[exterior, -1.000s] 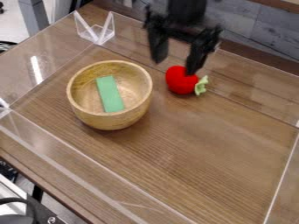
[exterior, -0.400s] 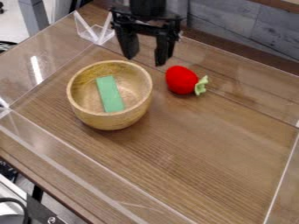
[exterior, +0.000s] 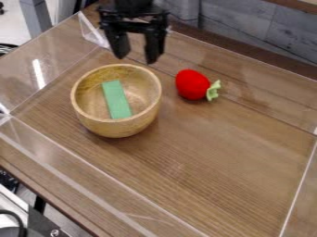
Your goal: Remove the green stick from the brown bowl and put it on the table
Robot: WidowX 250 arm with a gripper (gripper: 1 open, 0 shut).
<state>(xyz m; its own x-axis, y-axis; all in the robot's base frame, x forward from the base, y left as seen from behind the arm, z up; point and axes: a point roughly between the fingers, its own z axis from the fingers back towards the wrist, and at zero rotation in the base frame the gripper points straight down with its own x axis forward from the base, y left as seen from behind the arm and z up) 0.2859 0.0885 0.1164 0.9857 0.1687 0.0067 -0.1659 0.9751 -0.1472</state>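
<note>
Jaws [exterior: 135,48] spread, seemingly above brown bowl [exterior: 87,116] rim

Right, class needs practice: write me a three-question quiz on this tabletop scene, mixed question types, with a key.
1. True or false: the green stick lies inside the brown bowl.
2. What stands to the right of the bowl in the picture? A) red strawberry toy B) blue cup C) yellow sponge
3. Fill in: the gripper has its fingers ____ and holds nothing.

Key: 1 true; 2 A; 3 open.
</note>
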